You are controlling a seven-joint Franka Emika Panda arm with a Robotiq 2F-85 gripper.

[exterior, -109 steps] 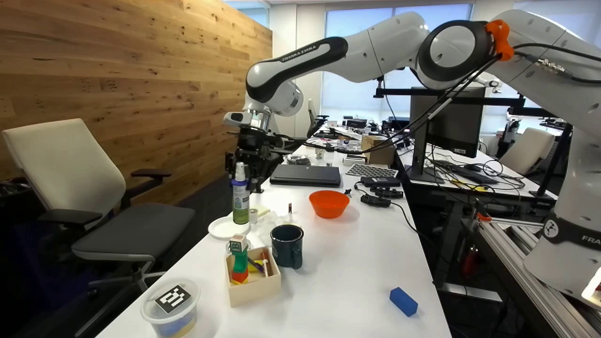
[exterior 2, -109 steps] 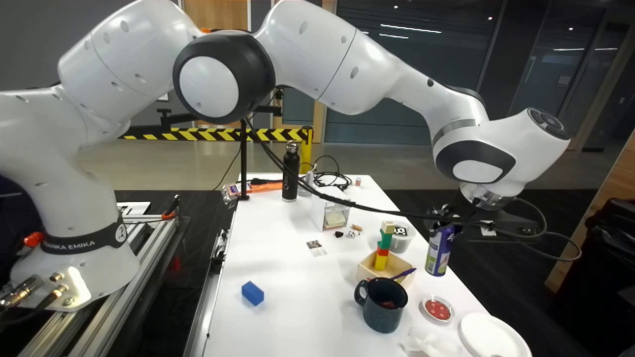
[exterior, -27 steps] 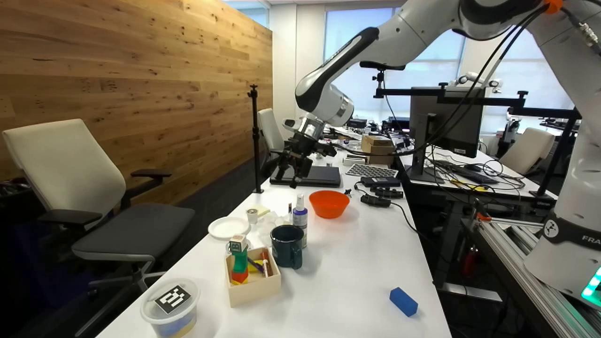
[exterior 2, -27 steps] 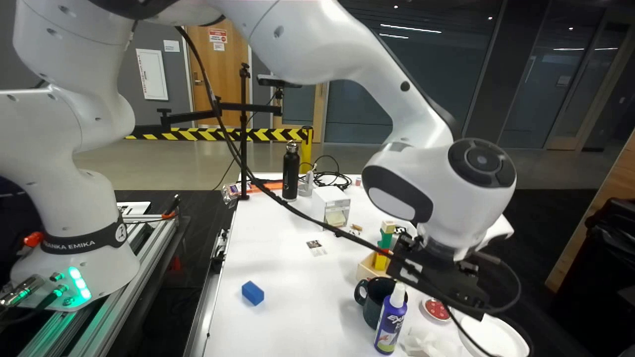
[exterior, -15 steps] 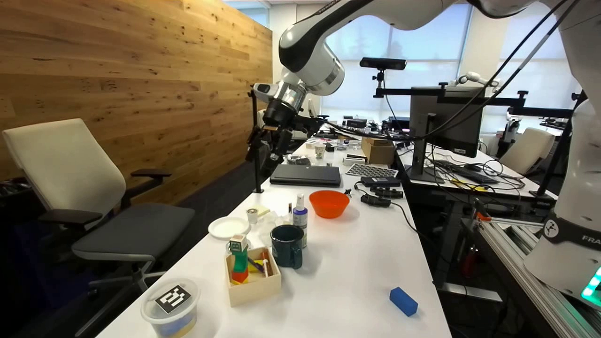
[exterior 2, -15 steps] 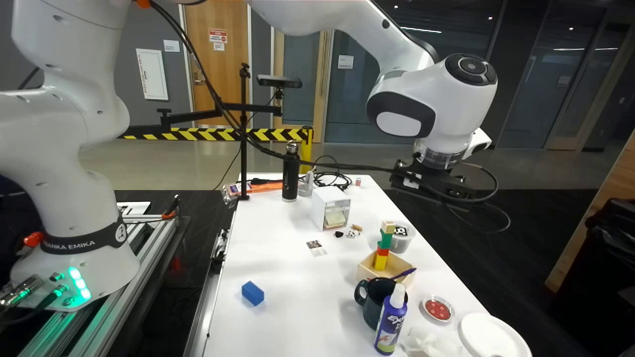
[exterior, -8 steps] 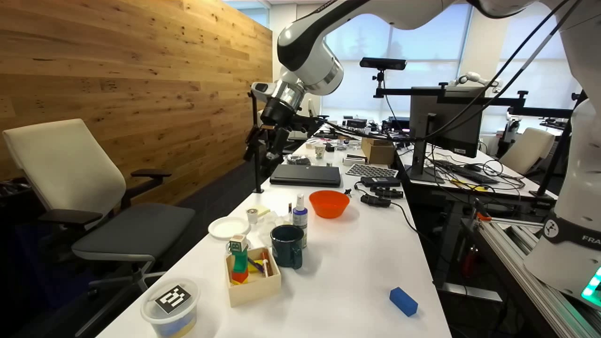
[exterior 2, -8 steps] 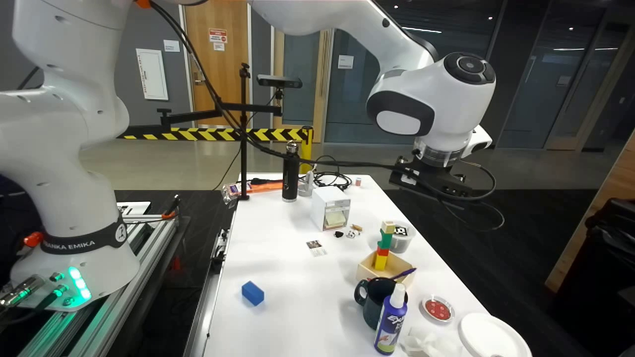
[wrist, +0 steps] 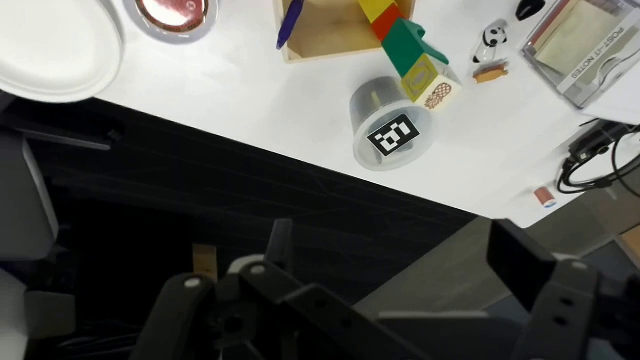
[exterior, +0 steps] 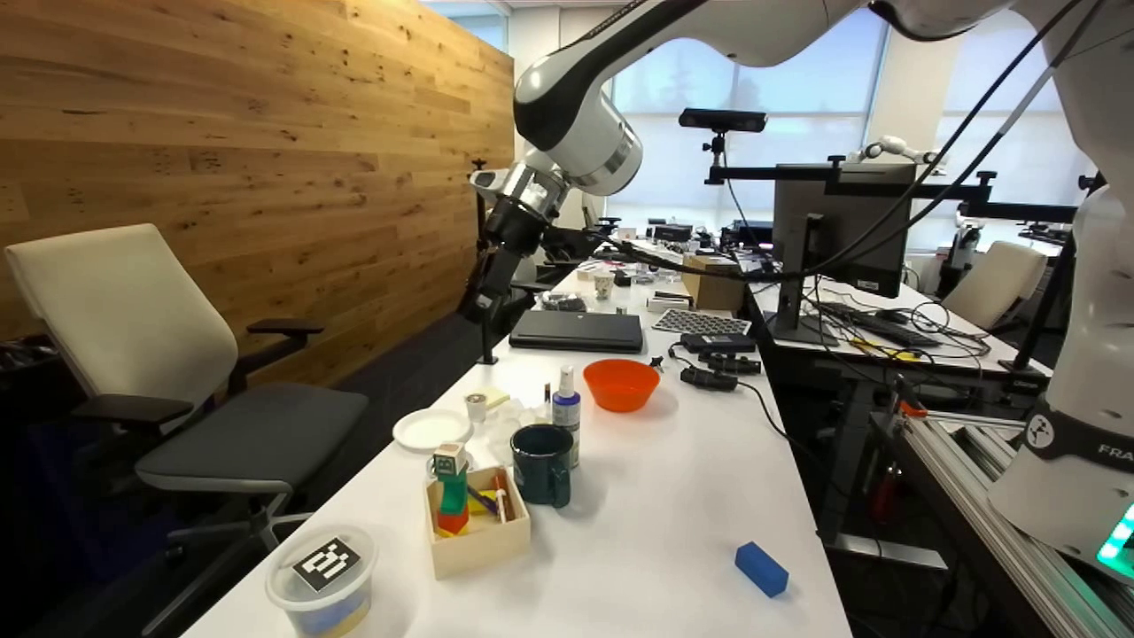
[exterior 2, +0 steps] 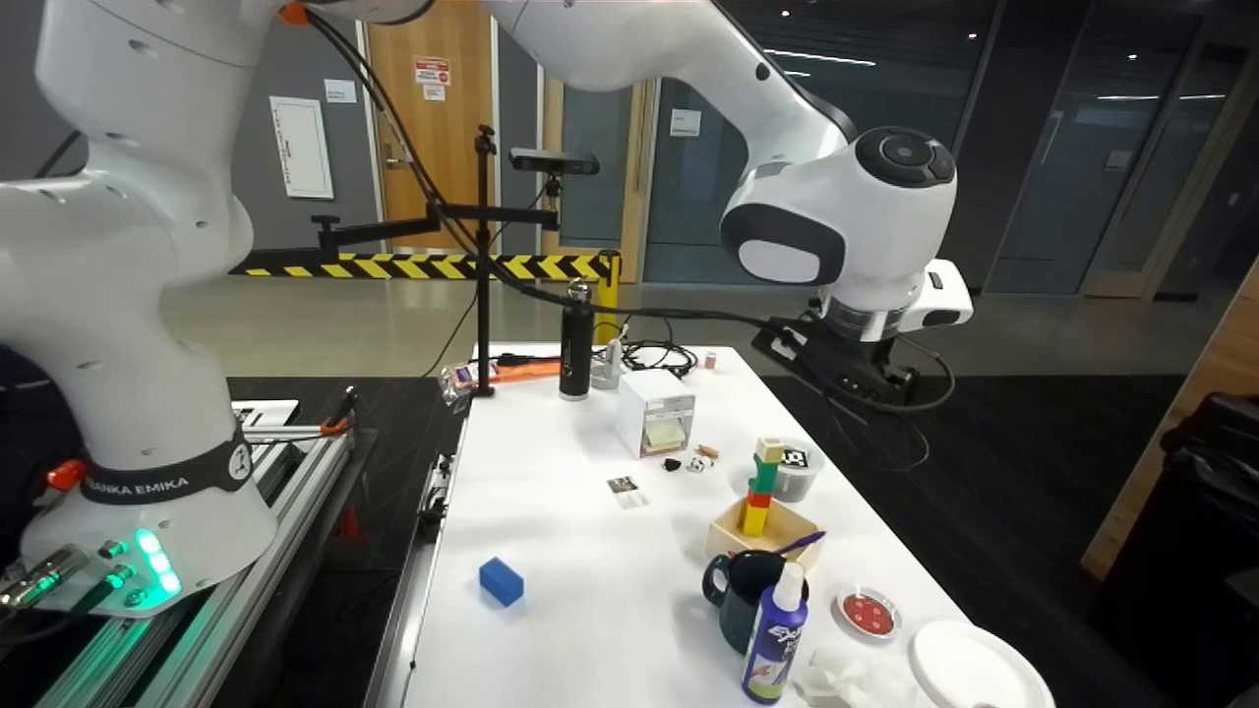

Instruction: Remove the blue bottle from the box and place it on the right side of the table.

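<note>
The Robotiq gripper (wrist: 392,235) is gaping wide and empty, its fingers (wrist: 280,245) framing dark floor (wrist: 300,190) in the wrist view. The blue spray bottle (exterior 2: 774,644) is standing upright on the table (exterior 2: 551,462), outside the wooden box (exterior: 483,551), the dark mug (exterior: 536,465) sitting between them, partly hiding the bottle in an exterior view.
</note>
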